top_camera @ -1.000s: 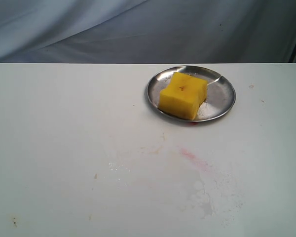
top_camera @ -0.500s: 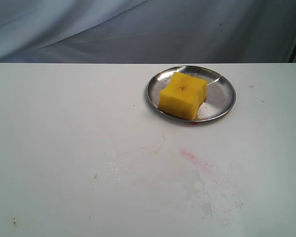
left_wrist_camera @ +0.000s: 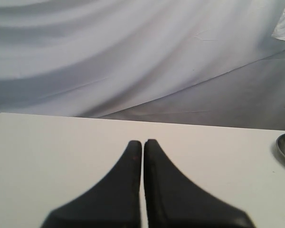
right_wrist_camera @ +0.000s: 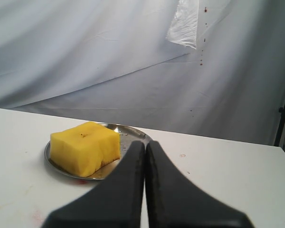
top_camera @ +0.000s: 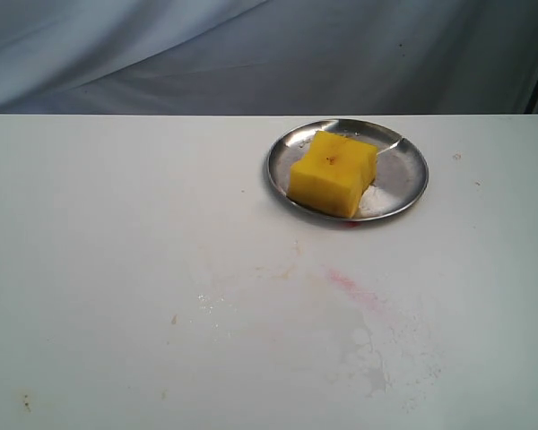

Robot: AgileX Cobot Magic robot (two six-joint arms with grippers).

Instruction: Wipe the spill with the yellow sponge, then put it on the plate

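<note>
On the smooth white table (top_camera: 90, 224) in front of the draped grey cloth (top_camera: 251, 54), the spill (top_camera: 354, 291) lies as a faint pinkish smear near the round, shiny metal plate (top_camera: 405, 170). On the plate sits the blocky yellow sponge (top_camera: 334, 172). The left gripper (left_wrist_camera: 143, 142) and right gripper (right_wrist_camera: 145, 143) each have tapered black fingers pressed together.

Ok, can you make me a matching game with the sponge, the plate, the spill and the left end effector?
Things:
1. yellow sponge
2. plate
3. spill
4. left end effector

States:
A. shut, holding nothing
B. sitting on the plate
C. pinkish smear on the white table, nearer the camera than the plate
D. shiny silver, under the sponge

Pairs: 1-B, 2-D, 3-C, 4-A
</note>
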